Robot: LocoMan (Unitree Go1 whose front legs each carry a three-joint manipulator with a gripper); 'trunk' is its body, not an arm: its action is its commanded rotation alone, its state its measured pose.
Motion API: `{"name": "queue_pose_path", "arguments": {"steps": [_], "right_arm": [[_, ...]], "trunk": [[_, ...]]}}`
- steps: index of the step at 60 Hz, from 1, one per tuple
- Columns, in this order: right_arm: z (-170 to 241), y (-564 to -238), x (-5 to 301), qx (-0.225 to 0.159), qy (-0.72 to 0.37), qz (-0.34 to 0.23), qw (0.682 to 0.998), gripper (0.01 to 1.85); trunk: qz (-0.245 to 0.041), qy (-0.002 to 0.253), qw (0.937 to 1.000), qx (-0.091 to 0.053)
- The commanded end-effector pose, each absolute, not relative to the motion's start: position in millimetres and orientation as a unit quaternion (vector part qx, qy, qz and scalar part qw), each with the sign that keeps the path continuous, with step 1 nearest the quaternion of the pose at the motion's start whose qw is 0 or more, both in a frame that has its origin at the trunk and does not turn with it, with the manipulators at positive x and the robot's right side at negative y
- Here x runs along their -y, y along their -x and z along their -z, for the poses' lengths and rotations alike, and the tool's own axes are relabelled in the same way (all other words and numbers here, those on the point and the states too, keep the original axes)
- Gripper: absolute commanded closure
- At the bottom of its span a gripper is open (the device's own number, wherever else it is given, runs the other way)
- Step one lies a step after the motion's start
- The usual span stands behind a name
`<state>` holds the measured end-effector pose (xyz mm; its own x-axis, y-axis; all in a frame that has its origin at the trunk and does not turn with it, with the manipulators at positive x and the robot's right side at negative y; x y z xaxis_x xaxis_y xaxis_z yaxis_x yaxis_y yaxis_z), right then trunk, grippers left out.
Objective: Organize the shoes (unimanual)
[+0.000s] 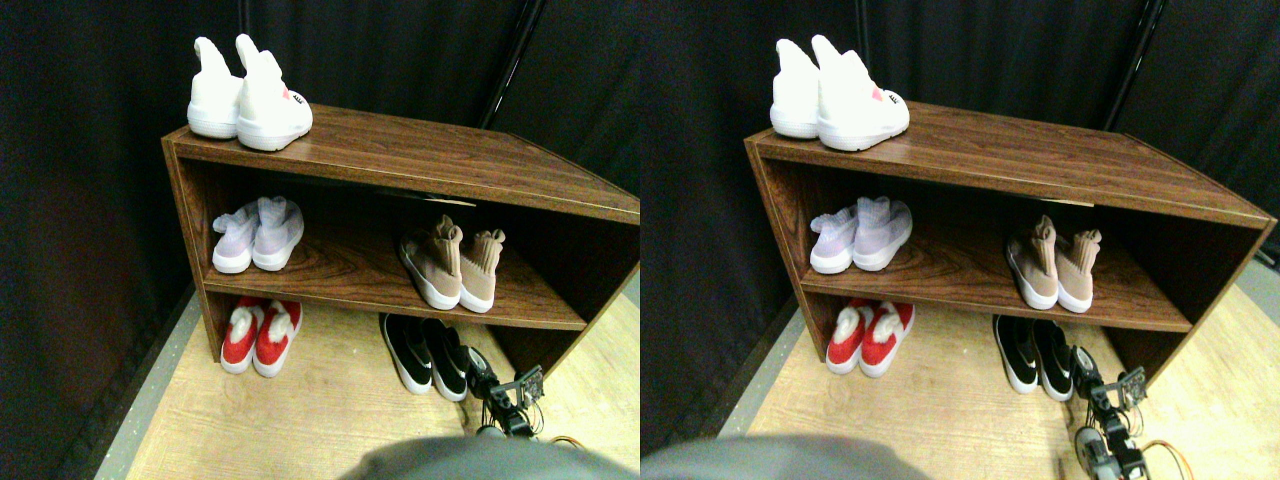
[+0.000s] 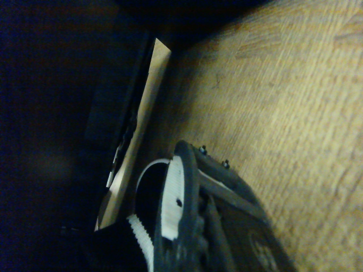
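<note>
The black low slip-ons (image 1: 425, 352) with white soles stand side by side on the floor under the rack's lower right. My right gripper (image 1: 482, 368) is at the heel of the right one, touching or nearly touching it. In the wrist view a black shoe part with a white ribbed edge (image 2: 133, 232) lies right beside the white pad (image 2: 172, 204) of one finger. The tan knit sock-shoes (image 1: 452, 265) sit as a pair on the middle shelf, right side, the left one leaning outward.
The brown wooden rack (image 1: 400, 150) carries white high-tops (image 1: 250, 95) on top at the left and pale lilac shoes (image 1: 258, 233) on the middle shelf's left. Red shoes (image 1: 258, 335) stand on the floor below. Dark curtains hang behind; light wood floor (image 2: 283, 102) spreads in front.
</note>
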<state>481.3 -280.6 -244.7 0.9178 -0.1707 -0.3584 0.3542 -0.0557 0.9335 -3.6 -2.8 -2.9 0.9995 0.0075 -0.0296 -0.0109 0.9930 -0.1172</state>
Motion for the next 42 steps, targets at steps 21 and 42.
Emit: {"name": "queue_pose_path", "arguments": {"steps": [21,42], "right_arm": [[237.7,-486.9,265.1,-0.075,-0.698,0.185,0.687,1.8],[238.9,-488.6,267.2,-0.073,-0.7,0.177,0.688,1.8]], "trunk": [[-0.014,0.069,0.9972,-0.026],[-0.013,0.068,0.9972,-0.027]]}}
